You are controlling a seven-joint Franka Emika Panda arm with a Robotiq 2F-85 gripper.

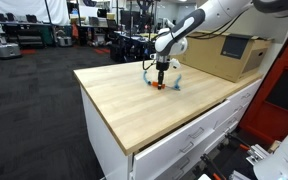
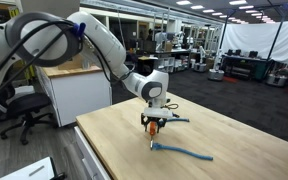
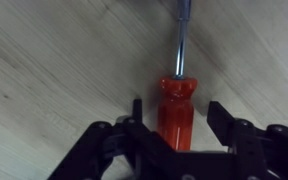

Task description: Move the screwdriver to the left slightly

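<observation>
The screwdriver point(image 3: 176, 105) has a bright orange handle and a thin silvery shaft, and it lies flat on the wooden tabletop point(image 3: 54, 60). In the wrist view its shaft points toward the top of the picture. My gripper point(image 3: 177, 115) is lowered over it, with one black finger on each side of the handle and a small gap on both sides, so it is open. In both exterior views the gripper point(image 1: 162, 78) point(image 2: 152, 120) points straight down at the table over the orange handle point(image 1: 159, 87) point(image 2: 154, 128).
A light-blue plastic piece point(image 2: 184, 152) lies on the table near the shaft tip, and another point(image 1: 175, 82) lies beside the gripper. A cardboard box point(image 1: 229, 55) stands at the table's back. The wooden top point(image 1: 144, 110) sits on white drawers point(image 1: 199, 135).
</observation>
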